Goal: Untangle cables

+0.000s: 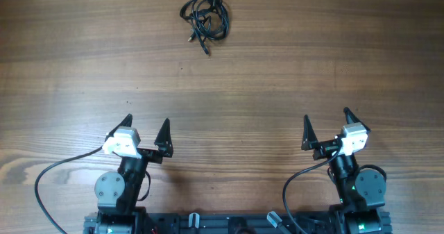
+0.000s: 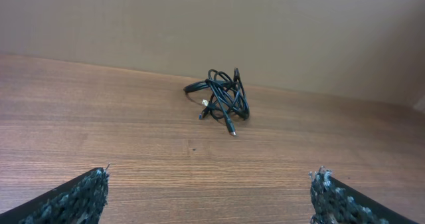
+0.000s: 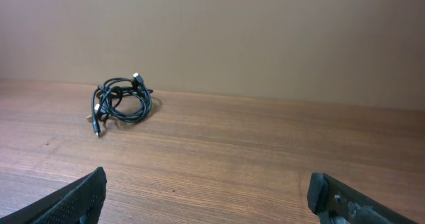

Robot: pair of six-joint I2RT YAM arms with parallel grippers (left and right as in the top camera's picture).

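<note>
Untangling not yet begun; the thin black cords with small plug ends (image 1: 205, 19) lie as one knotted bundle, untouched.

The bundle sits on the brown wood-grain table (image 1: 277, 74) near its far edge, left of centre, well apart from both arms; no strand is pulled free, so the whole job looks left to do; the left gripper (image 1: 147, 120) and right gripper (image 1: 326, 114) wait near the robot's base, each with fingers spread wide and holding nothing; the knot is a roughly round coil with no strong long axis; two short plug-tipped ends trail out of it toward the arms, stretching it slightly near-to-far.
</note>
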